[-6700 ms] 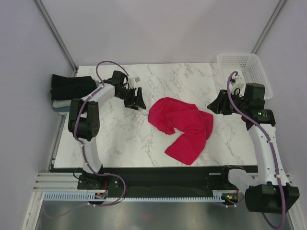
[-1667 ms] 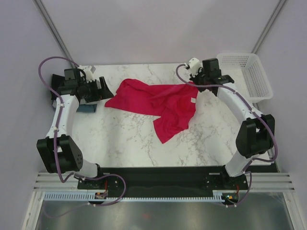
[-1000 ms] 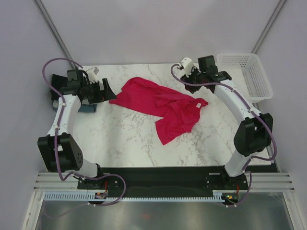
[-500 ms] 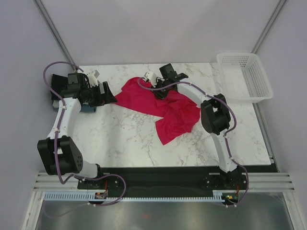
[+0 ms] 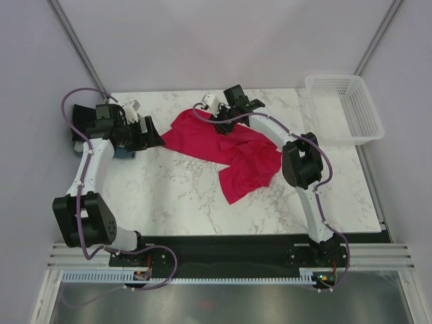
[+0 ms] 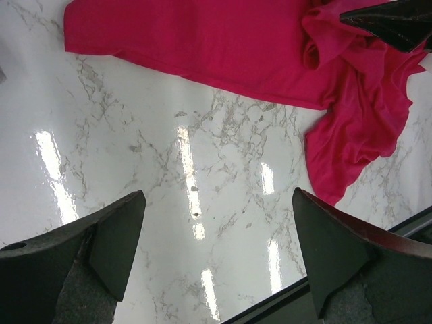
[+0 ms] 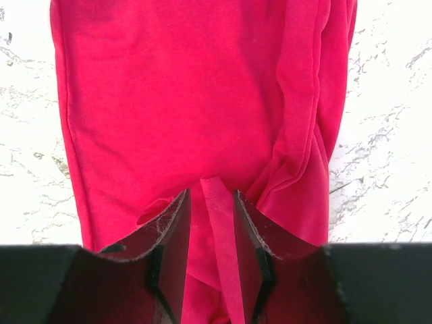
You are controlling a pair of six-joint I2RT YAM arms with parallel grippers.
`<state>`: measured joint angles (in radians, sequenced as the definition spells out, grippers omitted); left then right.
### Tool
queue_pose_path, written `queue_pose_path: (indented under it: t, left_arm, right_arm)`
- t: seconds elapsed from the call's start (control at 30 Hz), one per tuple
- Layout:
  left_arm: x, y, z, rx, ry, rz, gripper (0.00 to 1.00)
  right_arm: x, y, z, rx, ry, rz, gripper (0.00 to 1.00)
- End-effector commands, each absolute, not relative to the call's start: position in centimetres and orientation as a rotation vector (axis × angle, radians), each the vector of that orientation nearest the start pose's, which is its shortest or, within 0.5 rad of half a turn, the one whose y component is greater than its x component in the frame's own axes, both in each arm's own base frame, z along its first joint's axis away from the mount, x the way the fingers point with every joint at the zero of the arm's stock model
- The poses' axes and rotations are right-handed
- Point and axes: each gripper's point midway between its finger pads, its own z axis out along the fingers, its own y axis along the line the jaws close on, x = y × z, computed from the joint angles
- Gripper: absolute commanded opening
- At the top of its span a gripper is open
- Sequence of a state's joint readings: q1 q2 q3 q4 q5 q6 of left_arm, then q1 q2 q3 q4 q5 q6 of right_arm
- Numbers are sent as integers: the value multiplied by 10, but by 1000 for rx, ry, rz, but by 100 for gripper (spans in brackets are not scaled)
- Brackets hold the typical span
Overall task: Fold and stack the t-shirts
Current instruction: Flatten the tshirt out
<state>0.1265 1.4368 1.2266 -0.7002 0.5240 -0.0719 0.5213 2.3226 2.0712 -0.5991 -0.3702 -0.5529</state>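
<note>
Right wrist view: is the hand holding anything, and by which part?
No: the right hand is empty, part open above the red t-shirt.

Left tool [image 6: 217, 196] wide open; right tool [image 7: 211, 194] part open and empty over red t-shirt [image 7: 169, 101].

brightly, evenly lit from above, sharp throughout, white glare streaks on the marble table [image 6: 223, 202] in the left wrist view.

t-shirt [image 5: 236, 158] between folded stack [image 5: 80, 113] and basket [image 5: 344, 108]
</note>
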Motion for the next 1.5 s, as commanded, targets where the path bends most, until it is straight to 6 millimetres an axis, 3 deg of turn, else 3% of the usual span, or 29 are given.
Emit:
queue_pose_path:
  t: [0.0,0.27,0.67,1.0,1.1,1.23,1.33,1.43,1.47]
  left_arm:
    - [358,-44,189,1,2371,-587,97]
    - [356,-42,191,1,2366,-570,98]
    - [358,-38,187,-16,2372,-564,98]
    - [361,-38,185,-20,2373,-567,98]
    - [362,-38,184,-22,2375,-568,97]
    - [363,-39,184,-24,2373,-580,98]
    - [363,-39,186,-25,2369,-582,98]
    - [362,-40,187,-21,2365,-583,98]
    - [363,-40,188,-23,2362,-584,97]
  right_arm:
    - [483,339,104,-1372,1935,478,39]
    - [481,335,81,-1382,1979,472,39]
    - [484,338,71,-1386,1989,471,38]
    - [488,338,70,-1378,1989,460,6]
    - [488,337,71,-1374,1991,456,0]
    - [489,335,75,-1368,1990,440,0]
    - [493,335,93,-1343,1967,420,0]
    - [502,332,141,-1260,1909,389,0]
    - [503,331,173,-1220,1862,383,0]
